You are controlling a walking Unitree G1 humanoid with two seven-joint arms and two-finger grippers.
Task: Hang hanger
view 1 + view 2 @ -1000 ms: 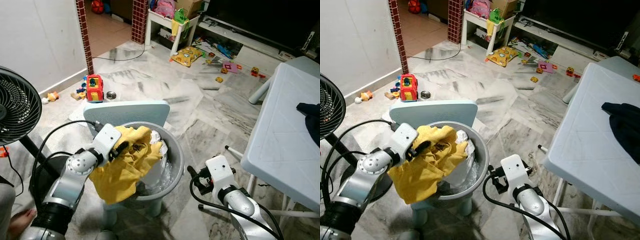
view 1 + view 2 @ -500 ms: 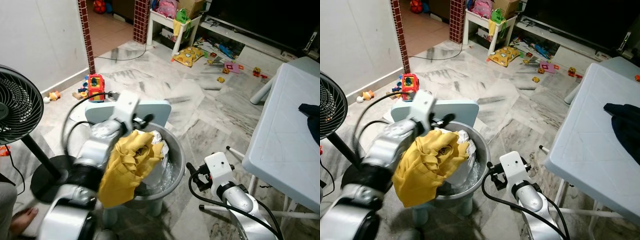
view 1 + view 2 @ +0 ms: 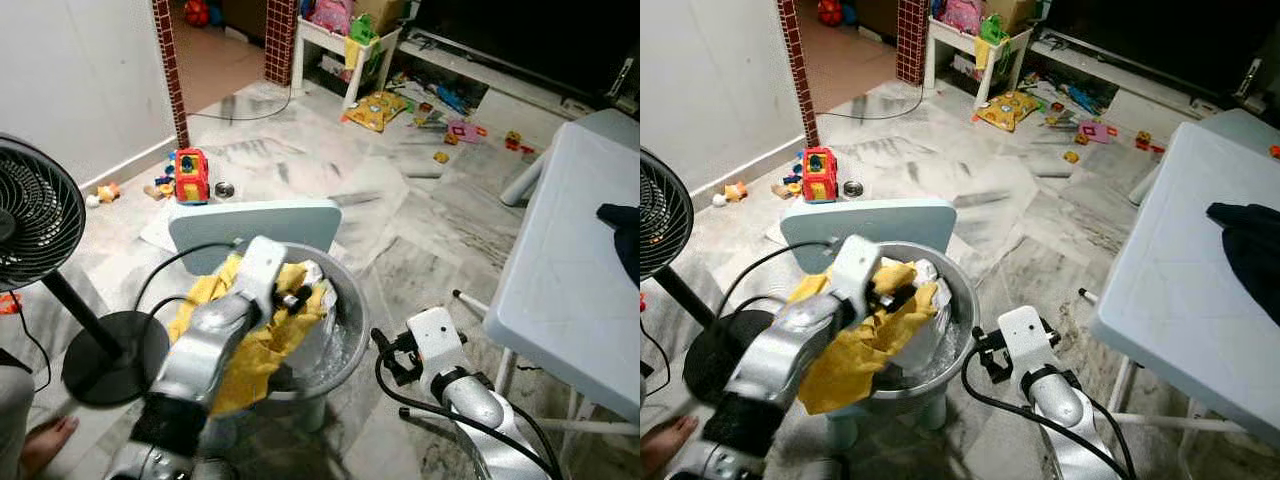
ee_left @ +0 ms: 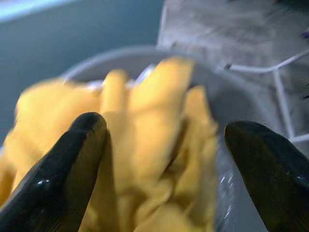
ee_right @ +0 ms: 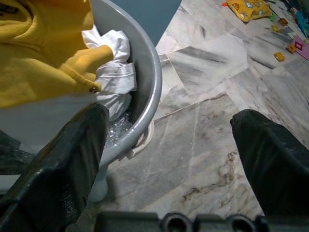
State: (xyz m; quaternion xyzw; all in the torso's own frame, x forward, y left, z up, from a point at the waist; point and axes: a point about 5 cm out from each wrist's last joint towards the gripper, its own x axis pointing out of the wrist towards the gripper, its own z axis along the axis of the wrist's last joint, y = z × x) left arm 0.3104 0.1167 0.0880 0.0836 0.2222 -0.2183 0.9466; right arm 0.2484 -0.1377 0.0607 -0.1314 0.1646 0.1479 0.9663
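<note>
The left pincer [image 3: 296, 298] sat over the grey basin [image 3: 352, 318], its two black fingers [image 4: 67, 179] spread wide in the left wrist view, with the yellow garment [image 4: 145, 145] bunched between and beneath them. Whether the fingers actually pressed on the cloth could not be told from that blurred view. In the head views the garment [image 3: 855, 365] draped from the basin's middle over its near rim, towards the robot. A white cloth [image 5: 113, 72] lay in the basin beside the yellow one, partly under it, touching the basin's inner wall. The basin stood on a pale blue chair [image 3: 255, 220], whose backrest rose just behind it.

The right pincer [image 5: 169, 159] hung low beside the basin, its fingers set wide apart with nothing between them, pointing at the basin's outer wall and the marble floor [image 5: 212, 140]. In the head views this arm [image 3: 1025, 345] showed just right of the basin.

Further out, a black standing fan [image 3: 35, 215] stood at the robot's left. A pale table [image 3: 565, 260] stood at the right, carrying a dark garment [image 3: 625, 235] at its far edge. Toys [image 3: 190, 175] lay scattered on the floor beyond the chair. No hanger could be made out.
</note>
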